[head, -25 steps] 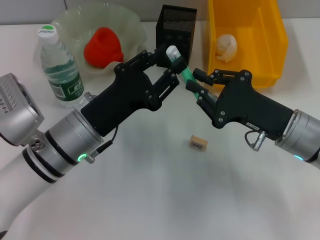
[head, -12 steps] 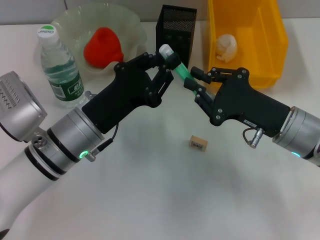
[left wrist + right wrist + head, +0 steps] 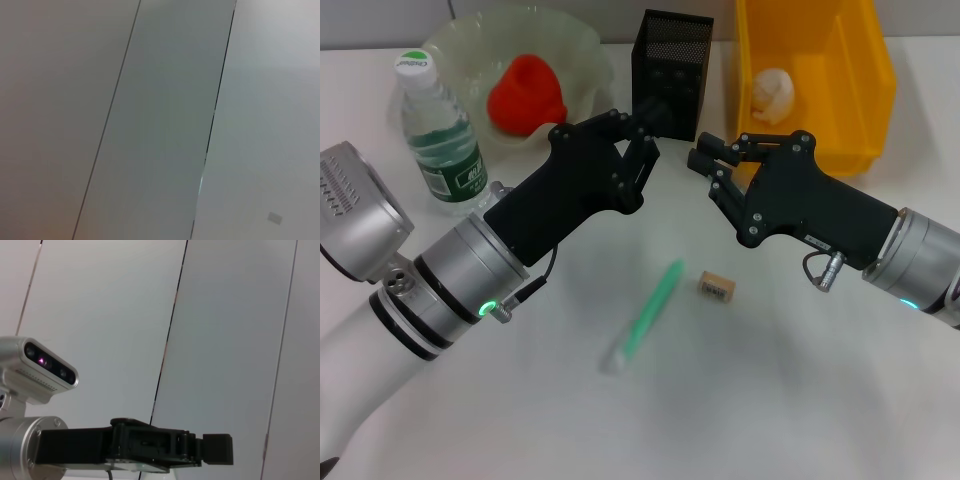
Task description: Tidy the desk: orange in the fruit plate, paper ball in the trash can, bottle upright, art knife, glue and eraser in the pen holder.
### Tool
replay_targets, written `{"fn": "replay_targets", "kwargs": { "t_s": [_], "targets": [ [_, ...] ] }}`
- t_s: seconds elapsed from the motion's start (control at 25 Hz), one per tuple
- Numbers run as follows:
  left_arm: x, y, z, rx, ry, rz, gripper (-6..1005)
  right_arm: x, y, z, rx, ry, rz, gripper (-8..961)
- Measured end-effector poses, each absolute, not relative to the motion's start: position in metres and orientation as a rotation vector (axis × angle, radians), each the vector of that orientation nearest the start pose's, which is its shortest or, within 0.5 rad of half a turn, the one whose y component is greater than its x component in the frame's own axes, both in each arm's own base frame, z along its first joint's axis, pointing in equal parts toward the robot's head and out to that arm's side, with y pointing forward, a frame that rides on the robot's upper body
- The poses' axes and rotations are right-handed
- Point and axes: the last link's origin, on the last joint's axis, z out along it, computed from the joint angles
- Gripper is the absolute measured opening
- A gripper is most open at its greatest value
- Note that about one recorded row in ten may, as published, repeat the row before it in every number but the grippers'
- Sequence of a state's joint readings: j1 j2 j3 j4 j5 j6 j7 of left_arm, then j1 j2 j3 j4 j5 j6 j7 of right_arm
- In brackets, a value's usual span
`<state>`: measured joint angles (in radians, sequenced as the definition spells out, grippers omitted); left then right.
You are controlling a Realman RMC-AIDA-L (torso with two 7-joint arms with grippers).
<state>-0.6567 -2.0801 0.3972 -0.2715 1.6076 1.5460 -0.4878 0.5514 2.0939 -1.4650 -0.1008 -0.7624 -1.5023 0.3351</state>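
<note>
One orange [image 3: 525, 92] in fruit plate [image 3: 582, 45] | paper ball [image 3: 772, 93] (crumpled) in trash can [image 3: 865, 80]

Grippers: left gripper [image 3: 638, 140] and right gripper [image 3: 708, 168], matt black, jointed fingers
Wrists: silver cylinders, black bands
Lights: 2 green LEDs
Cable: thin, black

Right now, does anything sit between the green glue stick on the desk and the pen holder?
Yes. The left gripper hangs between the glue stick and the pen holder, close to its front.
</note>
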Motion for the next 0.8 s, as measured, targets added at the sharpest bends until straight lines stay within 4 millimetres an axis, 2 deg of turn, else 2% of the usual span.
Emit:
{"fn": "replay_targets", "kwargs": {
  "t_s": [0.36,0.48,0.68,0.8],
  "targets": [
    [-0.212,0.300,-0.077,-2.163,-0.517,-1.362,24,0.237,0.308,-0.056,-2.242,0.051,1.070,108],
    [-0.213,0.300,-0.074,-2.155,-0.515,-1.370,29,0.235,0.314,-0.047,-2.178,0.117,1.125,114],
    [-0.226,0.303,-0.061,-2.134,-0.537,-1.369,37,0.233,0.319,-0.041,-2.161,0.167,1.174,125],
    [-0.230,0.303,-0.058,-2.128,-0.542,-1.366,42,0.230,0.321,-0.037,-2.162,0.206,1.210,174]
  ]
}}
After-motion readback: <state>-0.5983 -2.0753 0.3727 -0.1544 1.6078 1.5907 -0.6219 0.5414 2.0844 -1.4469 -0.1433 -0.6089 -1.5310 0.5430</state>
